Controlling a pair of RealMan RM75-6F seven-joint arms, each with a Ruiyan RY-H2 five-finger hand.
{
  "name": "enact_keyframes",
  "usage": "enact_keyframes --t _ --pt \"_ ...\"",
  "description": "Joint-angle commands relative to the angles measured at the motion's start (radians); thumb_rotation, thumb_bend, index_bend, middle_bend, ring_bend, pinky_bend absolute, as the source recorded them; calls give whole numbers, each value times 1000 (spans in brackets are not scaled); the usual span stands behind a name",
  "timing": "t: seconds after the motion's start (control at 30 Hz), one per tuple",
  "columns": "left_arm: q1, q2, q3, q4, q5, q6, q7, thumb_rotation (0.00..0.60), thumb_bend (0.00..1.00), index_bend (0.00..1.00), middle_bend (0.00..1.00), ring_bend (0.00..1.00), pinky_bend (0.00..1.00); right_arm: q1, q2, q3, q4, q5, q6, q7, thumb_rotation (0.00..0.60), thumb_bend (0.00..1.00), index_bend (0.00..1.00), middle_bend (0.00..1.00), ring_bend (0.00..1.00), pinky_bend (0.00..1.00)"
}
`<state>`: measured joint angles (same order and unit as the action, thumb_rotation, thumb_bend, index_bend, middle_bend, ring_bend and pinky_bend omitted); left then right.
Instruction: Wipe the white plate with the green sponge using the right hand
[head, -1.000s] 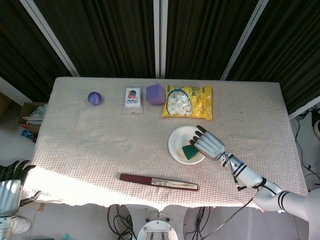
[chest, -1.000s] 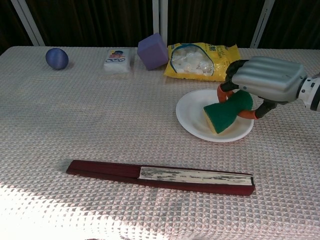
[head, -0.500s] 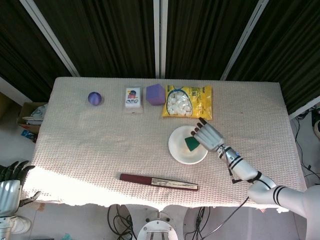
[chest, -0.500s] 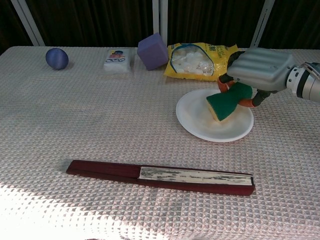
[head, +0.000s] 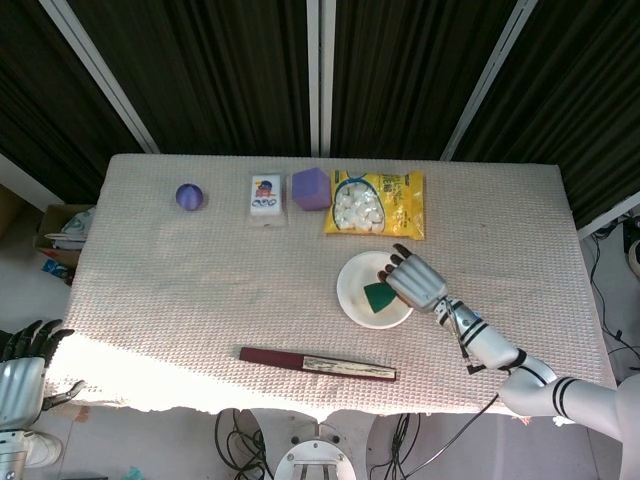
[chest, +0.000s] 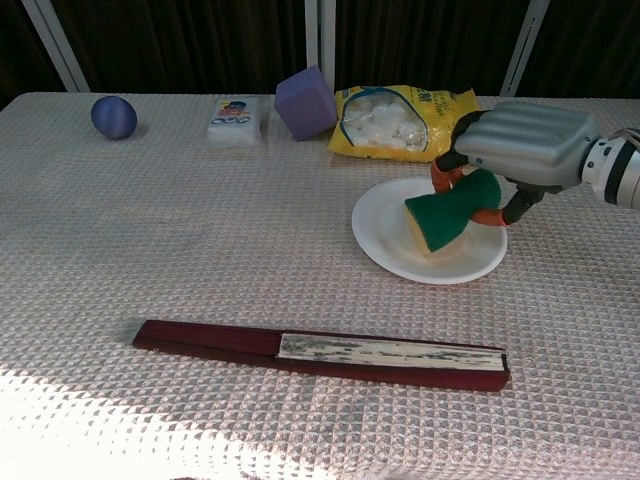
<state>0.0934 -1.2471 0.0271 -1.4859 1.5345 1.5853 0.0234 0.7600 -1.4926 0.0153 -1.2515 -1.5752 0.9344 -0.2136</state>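
The white plate (head: 356, 295) (chest: 385, 236) lies on the cloth right of the table's middle. My right hand (head: 415, 281) (chest: 523, 146) hovers over its right side and grips the green sponge (head: 379, 296) (chest: 447, 208), which has a yellow underside. The sponge's lower end rests on the plate's inner surface. My left hand (head: 22, 361) hovers just off the table's left front corner, holding nothing, fingers apart; the chest view does not show it.
A long dark red folded fan (head: 317, 364) (chest: 320, 353) lies in front of the plate. Along the far edge sit a blue ball (head: 189, 196), a small white packet (head: 264, 196), a purple cube (head: 311, 188) and a yellow snack bag (head: 375, 203).
The right hand slid the sponge toward the plate's far side, then back toward the plate's middle. The left hand stayed put.
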Motion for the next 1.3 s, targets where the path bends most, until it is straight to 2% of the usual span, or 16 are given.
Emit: enact_keyframes --t 0.03,0.27,0.43,0.53,0.7,0.83,1.03,1.17,1.3 --pt "1 0 1 -1 -2 0 -1 600 25 253 146 93 132 19 -35 6 24 26 -46 -69 600 647 875 578 327 184" --pt "3 -1 1 1 -2 2 -4 600 25 253 146 93 132 22 -60 41 50 104 -72 -222 600 659 882 584 331 184" --pt "4 -3 2 9 -5 -2 -9 600 25 253 146 93 132 2 -30 54 19 126 -39 -223 600 658 885 585 332 185" --pt "4 -3 2 10 -3 1 -10 600 25 252 146 93 132 -5 1 48 -37 107 -20 -181 600 658 886 586 332 185" --pt "5 -1 2 5 1 6 -5 600 25 252 146 93 132 9 3 35 -76 85 -40 -140 600 658 891 590 334 185" --pt "8 0 5 0 0 7 -1 600 25 253 146 93 132 30 -40 32 -38 98 -82 -187 600 658 890 590 334 185" --pt "11 4 5 -5 -2 10 2 600 25 253 146 93 132 39 -82 57 3 158 -90 -336 600 658 890 591 334 183" --pt "10 4 5 -4 0 9 3 600 25 253 146 93 132 19 -63 70 -21 186 -47 -382 600 658 891 591 335 181" --pt "7 2 4 0 2 6 4 600 25 253 146 93 132 -2 -20 73 -75 178 -5 -349 600 658 892 593 338 182"
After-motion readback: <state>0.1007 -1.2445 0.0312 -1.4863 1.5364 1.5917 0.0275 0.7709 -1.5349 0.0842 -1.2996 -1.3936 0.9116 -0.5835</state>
